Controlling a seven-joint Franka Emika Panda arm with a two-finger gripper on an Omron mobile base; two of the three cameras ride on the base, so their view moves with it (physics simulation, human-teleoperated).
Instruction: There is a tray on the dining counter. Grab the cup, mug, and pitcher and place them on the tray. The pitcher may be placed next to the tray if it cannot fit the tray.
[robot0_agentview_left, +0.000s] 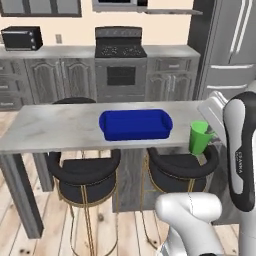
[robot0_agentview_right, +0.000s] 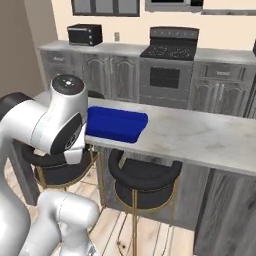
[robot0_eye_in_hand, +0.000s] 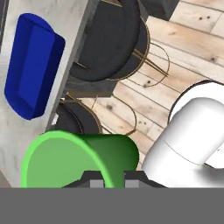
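Observation:
The green cup (robot0_agentview_left: 199, 137) hangs tilted in the air just right of the blue tray (robot0_agentview_left: 135, 125), level with the front edge of the dining counter (robot0_agentview_left: 55, 127). In the hand view my gripper (robot0_eye_in_hand: 113, 178) is shut on the rim wall of the cup (robot0_eye_in_hand: 74, 157), whose open mouth faces the camera. The tray (robot0_eye_in_hand: 30, 65) lies on the counter (robot0_eye_in_hand: 74, 13) beyond the cup and holds nothing. From the right base, the tray (robot0_agentview_right: 117, 125) shows partly behind my arm on the counter (robot0_agentview_right: 200, 135). The mug and the pitcher are out of view.
Two round black stools (robot0_agentview_left: 82, 170) (robot0_agentview_left: 182, 167) stand under the counter's front edge, one directly below the cup. A stove (robot0_agentview_left: 121, 62) and grey cabinets line the back wall, a fridge (robot0_agentview_left: 230, 45) at the right. Wooden floor lies below.

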